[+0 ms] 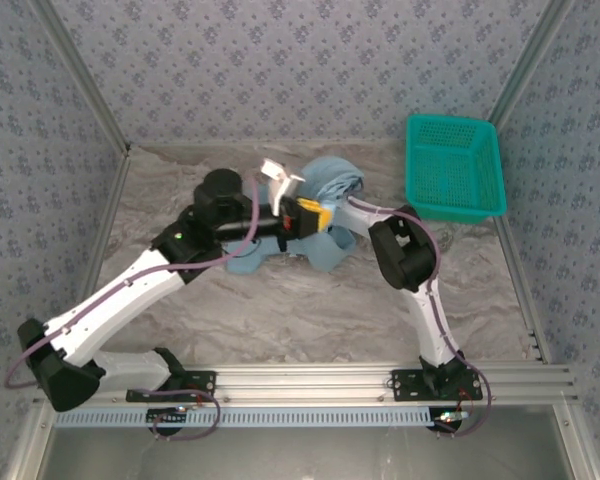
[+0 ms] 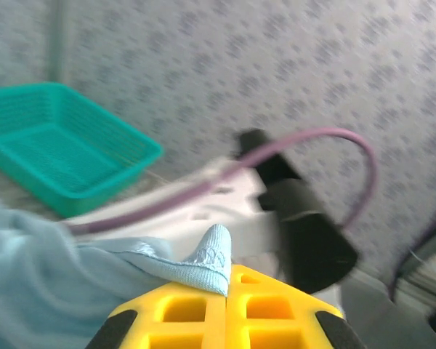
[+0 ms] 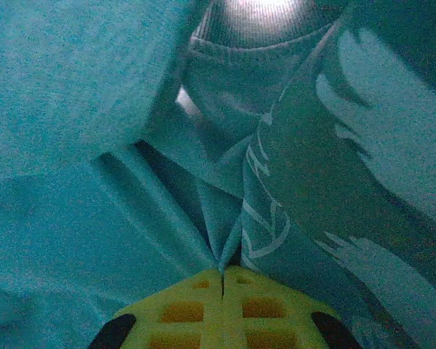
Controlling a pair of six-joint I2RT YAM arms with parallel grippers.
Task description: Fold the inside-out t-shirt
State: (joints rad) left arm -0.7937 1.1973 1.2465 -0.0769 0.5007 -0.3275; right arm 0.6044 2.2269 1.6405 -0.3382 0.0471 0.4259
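Now left jaws and right jaws both clamp the bunched t-shirt (image 1: pixel 332 178), grasp made; next, likely, draw apart to spread it

We see a teal mesh basket (image 1: pixel 452 170) standing at the far right corner of the marbled table (image 1: pixel 310 310), beside patterned walls (image 1: pixel 310 60).

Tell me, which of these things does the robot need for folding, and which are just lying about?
In the job:
- t-shirt, light blue, bunched up
- left pincer, shut on the t-shirt
- right pincer, shut on the t-shirt

Lying about:
- basket, teal, at the far right of the table
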